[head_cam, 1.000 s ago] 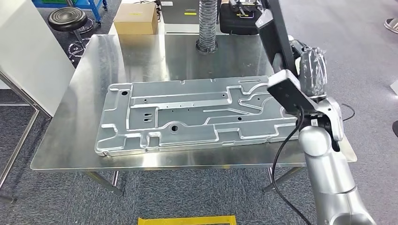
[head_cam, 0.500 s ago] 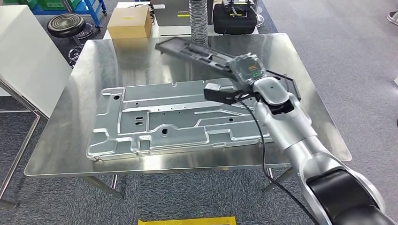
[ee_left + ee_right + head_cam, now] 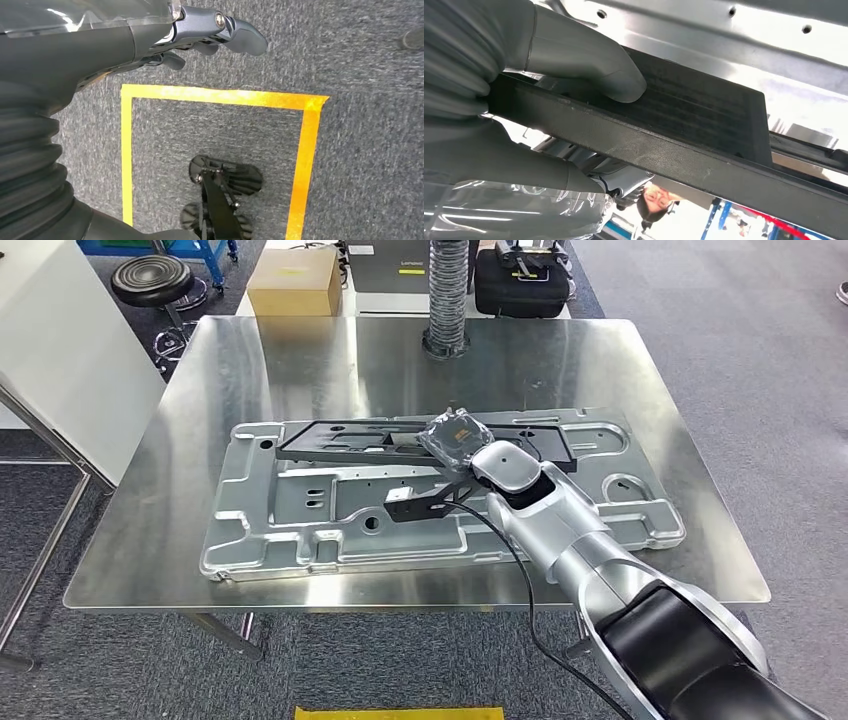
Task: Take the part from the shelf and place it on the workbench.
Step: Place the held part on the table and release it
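Black flat plastic part [image 3: 420, 440], long and ribbed, lay low over the large stamped silver metal panel [image 3: 300, 510] that covered much of the steel workbench [image 3: 200, 370]; whether it already rested on the panel could not be told.

Nearest the robot, the left hand [image 3: 200, 37] hung over grey carpet marked with yellow tape, holding nothing, its fingers open and extended. Farther out, the right hand [image 3: 524, 95] clasped the black part's edge, the thick grey thumb [image 3: 594, 65] pressed on the ribbed face from beneath and the other fingers over the top. In the head view that hand [image 3: 455, 440] sat near the part's middle, with the part's ends reaching out along the panel.

The risks seemed these: the hold was on one edge only, so the long part could tip or twist as the fingers let go; on the panel's raised ridges it might settle crooked or slide; and the thumb caught beneath it could drag it along when pulled away.
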Available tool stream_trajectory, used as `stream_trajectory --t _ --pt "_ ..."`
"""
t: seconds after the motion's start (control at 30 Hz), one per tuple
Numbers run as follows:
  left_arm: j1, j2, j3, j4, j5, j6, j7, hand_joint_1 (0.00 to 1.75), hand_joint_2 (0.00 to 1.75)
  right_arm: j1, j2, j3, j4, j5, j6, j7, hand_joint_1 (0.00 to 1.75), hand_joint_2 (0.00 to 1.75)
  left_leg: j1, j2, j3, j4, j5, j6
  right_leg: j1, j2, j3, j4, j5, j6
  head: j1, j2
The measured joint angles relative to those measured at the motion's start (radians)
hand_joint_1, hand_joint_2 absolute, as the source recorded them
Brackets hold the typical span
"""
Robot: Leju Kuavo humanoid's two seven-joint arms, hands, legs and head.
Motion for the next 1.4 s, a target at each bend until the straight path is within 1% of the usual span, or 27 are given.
stream_trajectory --t 0.03,0.07,0.13,0.23,0.27,0.33,0.37,0.4,0.43,0.5,0.57,0.63,0.7,0.73,0.8,0.87,0.9,0.93,0.97,1.03,1.1,1.17,1.23,1.27,1.3,1.37,1.4 --pt "0.0 -0.001 0.0 0.0 -0.002 0.004 -0.003 0.0 1.75 -0.001 0.002 0.004 0.004 -0.003 -0.01 -0.004 1.75 1.75 -0.001 -0.001 0.002 0.0 -0.002 -0.003 0.004 -0.001 0.033 -0.074 0.031 -0.008 0.0 0.0" --pt "-0.001 -0.001 0.0 0.0 -0.004 0.009 -0.004 0.0 1.75 -0.001 0.004 0.008 0.008 -0.005 -0.021 -0.008 1.75 1.75 -0.002 0.0 0.002 0.001 -0.004 -0.007 0.008 -0.001 0.054 -0.122 0.047 -0.013 0.0 0.0" --pt "-0.001 -0.002 0.0 0.0 -0.008 0.015 -0.008 0.0 1.75 0.002 0.007 0.013 0.016 -0.012 -0.044 -0.019 1.75 1.75 -0.002 0.002 0.002 -0.001 -0.005 -0.017 0.014 -0.001 0.065 -0.149 0.049 -0.02 -0.001 0.0" --pt "0.0 -0.001 0.0 0.0 -0.008 0.018 -0.017 0.0 1.75 0.009 0.008 0.018 0.028 -0.037 -0.082 -0.04 1.75 1.75 -0.001 0.005 -0.005 0.02 -0.024 -0.032 0.007 0.0 0.074 -0.166 0.056 -0.032 -0.001 0.0" --pt "0.0 -0.001 0.0 0.0 -0.008 0.019 -0.02 0.0 1.75 0.011 0.008 0.019 0.031 -0.047 -0.097 -0.049 1.75 1.75 -0.001 0.005 -0.022 0.06 -0.048 -0.036 0.004 -0.001 0.079 -0.171 0.058 -0.035 -0.002 0.0" --pt "0.001 -0.001 0.001 0.0 -0.008 0.023 -0.025 0.0 1.75 0.02 0.008 0.019 0.036 -0.07 -0.126 -0.07 1.75 1.75 0.002 0.006 -0.083 0.194 -0.112 -0.042 0.004 -0.001 0.081 -0.172 0.057 -0.04 -0.002 0.0" --pt "0.002 0.0 0.001 0.0 -0.009 0.025 -0.028 0.0 1.75 0.027 0.008 0.02 0.039 -0.084 -0.14 -0.082 1.75 1.75 0.002 0.006 -0.115 0.256 -0.133 -0.044 0.005 -0.001 0.081 -0.171 0.055 -0.04 -0.002 0.0" --pt "0.003 0.0 0.001 0.0 -0.01 0.027 -0.031 0.0 1.75 0.036 0.008 0.019 0.04 -0.097 -0.152 -0.093 1.75 1.75 0.003 0.006 -0.133 0.289 -0.137 -0.046 0.005 -0.001 0.082 -0.169 0.053 -0.04 -0.002 0.0" --pt "0.003 0.0 0.001 0.0 -0.01 0.028 -0.034 0.0 1.75 0.045 0.008 0.019 0.041 -0.107 -0.163 -0.102 1.75 1.75 0.003 0.006 -0.131 0.28 -0.12 -0.047 0.005 0.0 0.083 -0.166 0.051 -0.039 -0.002 0.0" --pt "0.003 0.0 0.001 0.0 -0.011 0.029 -0.038 0.0 1.75 0.056 0.009 0.018 0.041 -0.119 -0.176 -0.111 1.75 1.75 0.005 0.006 -0.076 0.157 -0.05 -0.048 0.003 0.002 0.084 -0.155 0.041 -0.034 -0.002 0.0" --pt "0.002 0.0 0.002 0.0 -0.013 0.029 -0.04 0.0 1.75 0.06 0.008 0.016 0.041 -0.125 -0.183 -0.114 0.87 0.87 0.004 0.005 -0.021 0.044 -0.011 -0.042 0.005 0.004 0.081 -0.14 0.031 -0.025 -0.002 0.0" --pt "0.002 0.0 0.002 0.0 -0.014 0.032 -0.042 0.0 1.75 0.064 0.008 0.01 0.04 -0.141 -0.193 -0.127 0.0 0.0 0.001 0.003 -0.01 0.021 -0.012 -0.03 0.008 0.006 0.077 -0.135 0.029 -0.017 -0.002 0.0" --pt "0.003 0.0 0.003 0.0 -0.018 0.041 -0.049 0.0 1.75 0.074 0.008 0.002 0.033 -0.172 -0.207 -0.161 0.0 0.0 0.002 0.003 -0.009 0.019 -0.01 -0.018 0.007 0.006 0.076 -0.131 0.024 -0.009 -0.002 0.0" --pt "0.002 -0.001 0.003 0.0 -0.021 0.046 -0.053 0.0 1.75 0.08 0.009 0.0 0.027 -0.188 -0.213 -0.179 0.0 0.0 0.004 0.004 -0.009 0.017 -0.009 -0.012 0.007 0.005 0.069 -0.114 0.012 -0.004 -0.001 0.0" --pt "0.0 -0.001 0.006 0.0 -0.026 0.052 -0.058 0.0 1.75 0.093 0.01 -0.003 0.015 -0.212 -0.219 -0.206 0.0 0.0 0.006 0.005 -0.007 0.015 -0.008 -0.004 0.003 0.004 0.027 -0.019 -0.042 0.007 0.002 0.0" --pt "-0.001 -0.001 0.01 0.0 -0.028 0.053 -0.059 0.0 1.75 0.108 0.011 -0.003 0.008 -0.22 -0.221 -0.215 0.0 0.0 0.006 0.005 -0.007 0.015 -0.008 -0.001 0.0 0.004 -0.04 0.119 -0.098 0.013 0.003 0.0" --pt "0.0 0.0 0.012 0.0 -0.029 0.054 -0.059 0.0 1.75 0.116 0.011 -0.003 0.005 -0.222 -0.221 -0.217 0.0 0.0 0.006 0.005 -0.007 0.015 -0.008 -0.001 -0.001 0.004 -0.06 0.157 -0.104 0.013 0.003 0.0" --pt "0.0 0.0 0.014 0.0 -0.029 0.054 -0.059 0.0 1.75 0.122 0.011 -0.003 0.003 -0.222 -0.221 -0.218 0.0 0.0 0.005 0.004 -0.006 0.015 -0.008 -0.001 -0.001 0.004 -0.062 0.158 -0.092 0.011 0.003 0.0" --pt "0.001 0.0 0.015 0.0 -0.029 0.054 -0.059 0.0 1.75 0.126 0.011 -0.003 0.0 -0.223 -0.221 -0.218 0.0 0.0 0.005 0.004 -0.005 0.015 -0.008 -0.001 -0.001 0.004 -0.046 0.121 -0.065 0.007 0.004 0.0" --pt "0.0 -0.003 0.017 0.0 -0.031 0.056 -0.059 0.0 1.75 0.126 0.012 -0.003 -0.009 -0.233 -0.217 -0.225 0.0 0.0 0.003 0.003 -0.002 0.015 -0.009 -0.001 0.005 0.004 0.025 -0.027 0.003 -0.009 0.003 0.0" --pt "-0.001 -0.006 0.018 0.0 -0.035 0.06 -0.059 0.0 1.75 0.125 0.015 -0.003 -0.018 -0.251 -0.204 -0.237 0.0 0.0 0.002 0.004 -0.002 0.013 -0.008 -0.008 0.014 0.001 0.072 -0.129 0.036 -0.024 0.002 0.0" --pt "-0.001 -0.008 0.019 0.0 -0.038 0.063 -0.057 0.0 1.75 0.129 0.019 -0.003 -0.025 -0.27 -0.19 -0.245 0.0 0.0 0.003 0.005 -0.002 0.009 -0.005 -0.02 0.019 0.0 0.076 -0.143 0.038 -0.028 0.002 0.0" --pt "-0.001 -0.009 0.019 0.0 -0.04 0.064 -0.057 0.0 1.75 0.135 0.021 -0.002 -0.032 -0.292 -0.183 -0.25 0.0 0.0 0.002 0.006 -0.002 0.011 -0.01 -0.03 0.012 -0.001 0.083 -0.159 0.046 -0.033 0.003 0.0" --pt "-0.001 -0.009 0.019 0.0 -0.042 0.065 -0.057 0.0 1.75 0.137 0.023 -0.002 -0.036 -0.302 -0.182 -0.253 0.0 0.0 0.001 0.006 -0.009 0.031 -0.025 -0.034 0.008 -0.002 0.088 -0.169 0.051 -0.036 0.002 0.0" --pt "-0.001 -0.009 0.019 0.0 -0.043 0.065 -0.057 0.0 1.75 0.139 0.024 -0.002 -0.038 -0.31 -0.183 -0.255 0.0 0.0 0.001 0.006 -0.027 0.073 -0.051 -0.038 0.005 -0.002 0.093 -0.177 0.056 -0.038 0.001 0.0" --pt "0.0 -0.008 0.02 0.0 -0.045 0.066 -0.057 0.0 1.75 0.148 0.026 -0.001 -0.039 -0.321 -0.185 -0.257 0.0 0.0 0.002 0.006 -0.083 0.206 -0.118 -0.043 0.007 -0.004 0.094 -0.179 0.057 -0.042 0.0 0.0" --pt "0.001 -0.008 0.02 0.0 -0.046 0.066 -0.057 0.0 1.31 0.154 0.026 0.0 -0.039 -0.323 -0.185 -0.258 0.0 0.0 0.003 0.006 -0.109 0.262 -0.139 -0.045 0.008 -0.004 0.093 -0.178 0.056 -0.042 0.0 0.0"
